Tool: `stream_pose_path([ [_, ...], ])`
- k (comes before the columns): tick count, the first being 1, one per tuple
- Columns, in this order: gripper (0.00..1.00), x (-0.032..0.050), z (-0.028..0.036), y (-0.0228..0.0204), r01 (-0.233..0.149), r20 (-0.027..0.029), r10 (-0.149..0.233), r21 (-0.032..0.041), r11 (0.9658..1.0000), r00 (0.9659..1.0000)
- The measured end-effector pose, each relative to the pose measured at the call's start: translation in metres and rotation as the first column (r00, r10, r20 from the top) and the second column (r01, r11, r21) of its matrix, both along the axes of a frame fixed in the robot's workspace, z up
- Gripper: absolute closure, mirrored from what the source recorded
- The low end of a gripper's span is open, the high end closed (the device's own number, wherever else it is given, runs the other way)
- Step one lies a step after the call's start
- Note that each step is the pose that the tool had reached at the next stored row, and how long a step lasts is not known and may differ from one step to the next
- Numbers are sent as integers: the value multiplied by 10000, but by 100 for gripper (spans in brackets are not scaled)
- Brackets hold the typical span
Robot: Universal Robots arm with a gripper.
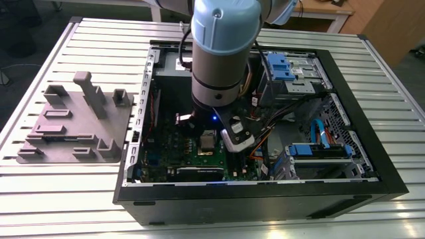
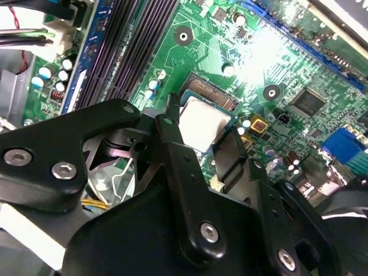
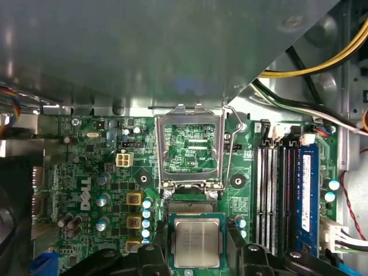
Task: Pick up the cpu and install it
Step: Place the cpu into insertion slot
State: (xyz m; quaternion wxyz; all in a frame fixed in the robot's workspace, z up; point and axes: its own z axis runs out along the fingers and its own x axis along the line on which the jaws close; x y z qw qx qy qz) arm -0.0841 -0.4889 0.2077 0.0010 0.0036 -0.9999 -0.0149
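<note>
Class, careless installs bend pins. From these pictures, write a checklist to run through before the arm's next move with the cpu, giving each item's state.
1. cpu held in the hand: ok, fingers press two opposite edges.
2. Socket cover frame raised: ok.
3. Latch lever released: ok, swung open.
4. Socket contacts uncovered: ok on the strip that shows; the rest lies behind the cpu.
5. cpu square over the socket: cannot tell.
6. Yellow cables away from the socket: ok.
</note>
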Motion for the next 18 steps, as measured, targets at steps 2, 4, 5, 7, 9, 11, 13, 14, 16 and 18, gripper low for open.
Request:
stream_pose_path([
  [2,53,-3,-26,-3,0,-11,0,1,10000,10000],
  [4,53,-5,-46,-5,-2,-22,2,-1,10000,10000],
  [5,53,-8,-59,-6,0,-27,0,-1,10000,10000],
  [7,53,-10,-85,-8,0,-37,0,0,10000,10000],
  [9,53,-12,-109,-9,0,-45,0,0,10000,10000],
  [11,53,-14,-130,-9,0,-52,0,0,10000,10000],
  [13,53,-14,-146,-9,0,-58,0,-1,10000,10000],
  [14,53,-14,-152,-9,0,-60,0,-1,10000,10000],
  [16,53,-15,-157,-9,1,-62,-1,-3,10000,10000],
  [18,53,-14,-183,-9,0,-62,0,-1,10000,10000],
])
